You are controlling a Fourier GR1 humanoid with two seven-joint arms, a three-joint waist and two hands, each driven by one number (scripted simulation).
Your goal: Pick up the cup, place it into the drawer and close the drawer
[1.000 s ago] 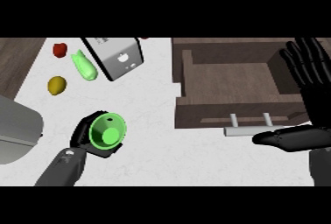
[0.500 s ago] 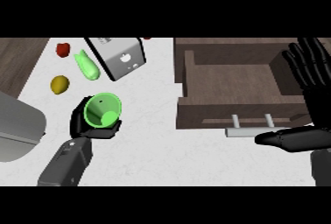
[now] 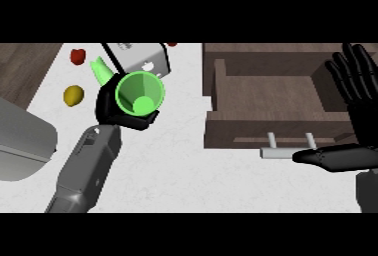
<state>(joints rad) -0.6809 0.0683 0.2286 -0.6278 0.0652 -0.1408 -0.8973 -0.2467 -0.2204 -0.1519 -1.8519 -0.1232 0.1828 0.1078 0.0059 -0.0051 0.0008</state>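
Fingers of the left hand are seen curled round the green cup, which is held above the white counter, its open mouth tipped toward the view so that the inside and the round bottom are shown. The cup is carried at the end of the grey left forearm, which comes in from the lower left, and it is kept well to the left of the drawer. The drawer is pulled out and stands open, its wooden inside bare and its pale bar handle showing at the front edge. The right hand is shown at the right edge, beside the drawer, with its fingers straight and pointing up and nothing held in it; its thumb is stretched out toward the left, just beside the end of the handle, and whether the two touch cannot be told. A grey box-like object is partly hidden behind the cup, and a green elongated object is seen just to its left. A red item and a yellow item lie farther left on the counter. A large grey rounded object is seen at the left edge.
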